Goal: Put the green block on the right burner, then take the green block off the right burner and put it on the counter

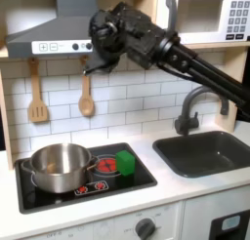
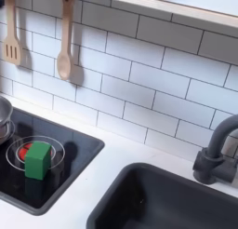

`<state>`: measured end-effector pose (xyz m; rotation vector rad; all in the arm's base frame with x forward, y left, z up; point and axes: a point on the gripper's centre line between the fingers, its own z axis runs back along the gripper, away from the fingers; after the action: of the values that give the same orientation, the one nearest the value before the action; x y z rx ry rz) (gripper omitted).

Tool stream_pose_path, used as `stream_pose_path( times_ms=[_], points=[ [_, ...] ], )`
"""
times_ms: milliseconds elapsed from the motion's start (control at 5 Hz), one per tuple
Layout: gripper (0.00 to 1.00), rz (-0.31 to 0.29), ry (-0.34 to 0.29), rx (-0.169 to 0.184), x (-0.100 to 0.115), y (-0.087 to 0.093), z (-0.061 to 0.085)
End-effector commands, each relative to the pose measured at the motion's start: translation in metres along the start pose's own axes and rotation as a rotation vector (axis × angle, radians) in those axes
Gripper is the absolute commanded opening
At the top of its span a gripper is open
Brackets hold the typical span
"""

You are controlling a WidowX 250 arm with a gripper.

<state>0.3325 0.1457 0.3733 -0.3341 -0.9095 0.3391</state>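
my claw [image 1: 102, 31] hangs high, grip unreadable; the green block [image 1: 126, 162] sits far below on the right burner [image 1: 109, 166]. i'd descend straight, then lift it to the counter [image 1: 186, 191].

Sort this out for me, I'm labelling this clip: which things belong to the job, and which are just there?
Job: green block, sitting on the right burner; counter.

Just there: steel pot, sink, tap, wooden spoon, wooden spatula.
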Motion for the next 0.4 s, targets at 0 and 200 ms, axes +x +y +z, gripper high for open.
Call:
stream_pose_path(
  times_ms=[0,200],
  points=[
    [0.00,-0.001,-0.017,0.018,0.0072,0.0038,-0.0086],
    [0.00,0.019,-0.026,0.013,0.0116,0.0048,-0.0127]
  ],
)
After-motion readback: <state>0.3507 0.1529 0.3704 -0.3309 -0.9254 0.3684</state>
